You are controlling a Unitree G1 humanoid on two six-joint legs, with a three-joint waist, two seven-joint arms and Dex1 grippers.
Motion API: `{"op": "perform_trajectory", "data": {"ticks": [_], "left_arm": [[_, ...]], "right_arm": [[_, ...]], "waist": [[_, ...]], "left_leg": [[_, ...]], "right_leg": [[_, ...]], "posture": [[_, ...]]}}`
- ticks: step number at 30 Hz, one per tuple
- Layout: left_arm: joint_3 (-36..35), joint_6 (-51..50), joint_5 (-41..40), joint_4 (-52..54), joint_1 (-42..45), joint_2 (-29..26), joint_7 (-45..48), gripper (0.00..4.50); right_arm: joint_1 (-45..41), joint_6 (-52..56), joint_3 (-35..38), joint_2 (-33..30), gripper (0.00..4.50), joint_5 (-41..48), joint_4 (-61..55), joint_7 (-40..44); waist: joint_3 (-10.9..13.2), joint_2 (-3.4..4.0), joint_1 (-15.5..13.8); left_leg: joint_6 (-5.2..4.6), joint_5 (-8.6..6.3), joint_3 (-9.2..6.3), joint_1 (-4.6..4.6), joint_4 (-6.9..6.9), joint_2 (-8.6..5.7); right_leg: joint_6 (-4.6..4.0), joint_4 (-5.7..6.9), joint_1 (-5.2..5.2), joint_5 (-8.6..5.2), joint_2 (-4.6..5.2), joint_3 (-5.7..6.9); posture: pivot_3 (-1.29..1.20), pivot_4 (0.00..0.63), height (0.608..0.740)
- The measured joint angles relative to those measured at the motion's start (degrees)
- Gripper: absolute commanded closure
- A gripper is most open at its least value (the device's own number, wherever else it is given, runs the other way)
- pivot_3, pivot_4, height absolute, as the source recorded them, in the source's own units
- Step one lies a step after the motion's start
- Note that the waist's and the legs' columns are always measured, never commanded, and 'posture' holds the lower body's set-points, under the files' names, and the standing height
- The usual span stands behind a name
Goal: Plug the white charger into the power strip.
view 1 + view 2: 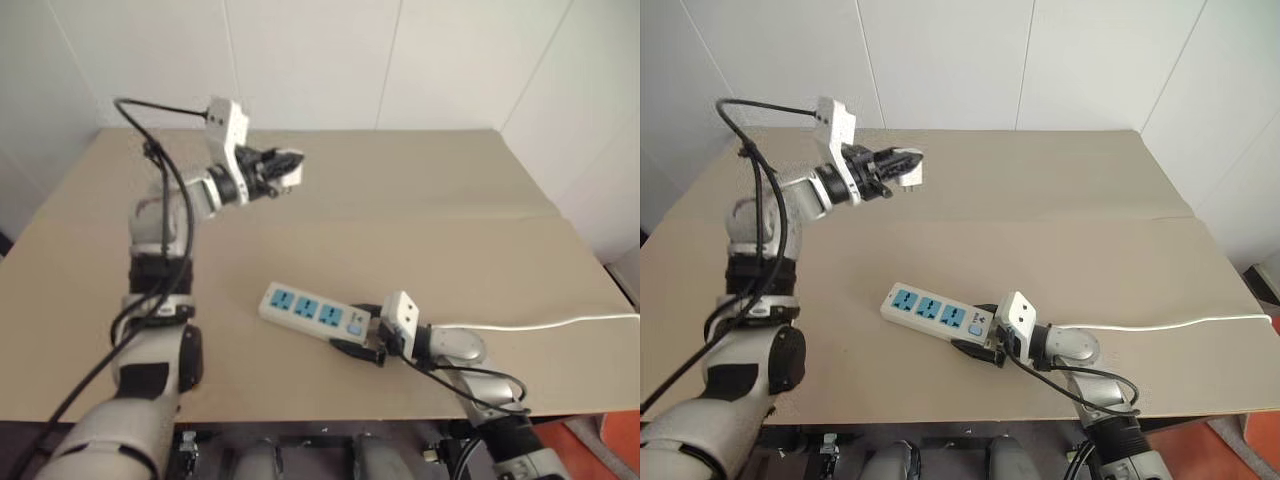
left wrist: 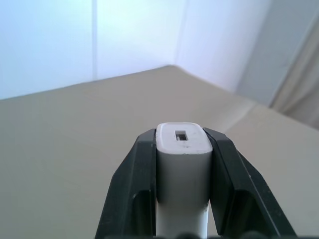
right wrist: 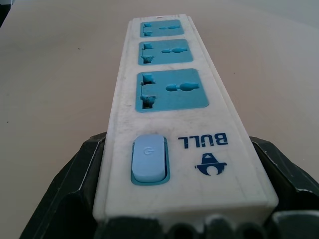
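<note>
The white charger (image 2: 182, 169) is clamped between the two black fingers of my left gripper (image 1: 284, 170), raised well above the table at the back left; its end face with a small slot points up. The power strip (image 1: 305, 311) lies flat on the tan table near the front, its three blue socket faces up. My right gripper (image 1: 362, 335) is shut on the strip's switch end, one finger on each long side (image 3: 79, 184). A thin white cable (image 1: 540, 324) runs from there to the right.
The tan table (image 1: 430, 230) reaches back to white walls. A raised seam crosses its right half. The front edge lies close under the right arm. A black cable (image 1: 160, 160) loops over my left arm.
</note>
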State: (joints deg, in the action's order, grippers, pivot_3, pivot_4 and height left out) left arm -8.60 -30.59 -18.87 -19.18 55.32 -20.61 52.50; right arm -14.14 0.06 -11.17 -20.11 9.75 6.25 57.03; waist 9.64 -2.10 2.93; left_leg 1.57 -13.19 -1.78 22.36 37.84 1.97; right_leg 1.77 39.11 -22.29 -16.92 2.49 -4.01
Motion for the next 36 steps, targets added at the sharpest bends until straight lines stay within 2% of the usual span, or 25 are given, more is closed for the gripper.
{"op": "perform_trajectory", "data": {"ticks": [4, 9, 11, 19, 26, 36], "left_arm": [[5.03, 10.67, -2.86, 4.41, -8.11, -0.14, 14.64, 3.49], [9.49, 13.41, -7.79, 7.06, -13.68, -1.22, 29.68, 3.49], [10.02, 14.40, -8.76, 7.73, -14.61, -1.37, 32.83, 3.49], [12.15, 18.58, -10.23, 6.81, -16.97, 0.85, 36.65, 3.49], [15.01, 24.93, -6.94, -0.05, -18.44, 2.52, 37.20, 3.49], [15.02, 25.33, -7.09, -0.15, -18.53, 1.53, 37.00, 3.49]], "right_arm": [[-0.55, -0.83, -0.11, 0.32, 1.04, -0.16, 1.21, 0.04], [-1.21, -1.14, -0.64, 0.33, 1.04, -0.41, 1.77, 0.11], [-1.33, -1.15, -0.69, 0.30, 1.04, -0.41, 1.90, 0.23], [-1.77, -1.25, -1.16, 0.14, 1.04, -0.53, 2.16, 0.53], [-1.80, -0.96, -1.62, -0.80, 1.04, -0.39, 1.61, 1.08], [-3.22, 0.54, -3.01, -4.70, 1.04, 3.15, 2.37, 11.52]], "waist": [[-0.02, 0.01, 0.14], [-0.02, 0.01, 0.47], [-0.02, 0.01, 0.54], [-0.03, 0.00, 0.75], [-0.03, 0.00, 0.64], [-0.03, 0.01, -0.30]], "left_leg": [[0.01, 0.01, 0.04, -0.17, 0.00, 0.01], [0.00, 0.04, 0.03, -0.17, 0.01, 0.02], [0.00, 0.04, 0.03, -0.16, 0.01, 0.02], [-0.01, 0.04, 0.02, -0.16, 0.03, 0.02], [-0.01, 0.04, -0.01, -0.11, 0.03, 0.01], [-0.05, 0.02, -0.01, -0.04, 0.03, 0.00]], "right_leg": [[-0.01, -0.06, 0.17, 0.00, -0.03, -0.03], [-0.03, -0.06, 0.18, 0.02, -0.08, -0.04], [-0.03, -0.07, 0.19, 0.02, -0.08, -0.04], [-0.03, -0.09, 0.21, 0.02, -0.08, -0.04], [-0.03, -0.14, 0.20, 0.02, -0.08, -0.02], [-0.03, -0.25, 0.20, 0.01, -0.08, -0.02]], "posture": [[0.00, 0.150, 0.740], [0.00, 0.150, 0.740], [0.00, 0.150, 0.740], [0.00, 0.150, 0.740], [0.00, 0.150, 0.740], [0.00, 0.150, 0.740]]}}
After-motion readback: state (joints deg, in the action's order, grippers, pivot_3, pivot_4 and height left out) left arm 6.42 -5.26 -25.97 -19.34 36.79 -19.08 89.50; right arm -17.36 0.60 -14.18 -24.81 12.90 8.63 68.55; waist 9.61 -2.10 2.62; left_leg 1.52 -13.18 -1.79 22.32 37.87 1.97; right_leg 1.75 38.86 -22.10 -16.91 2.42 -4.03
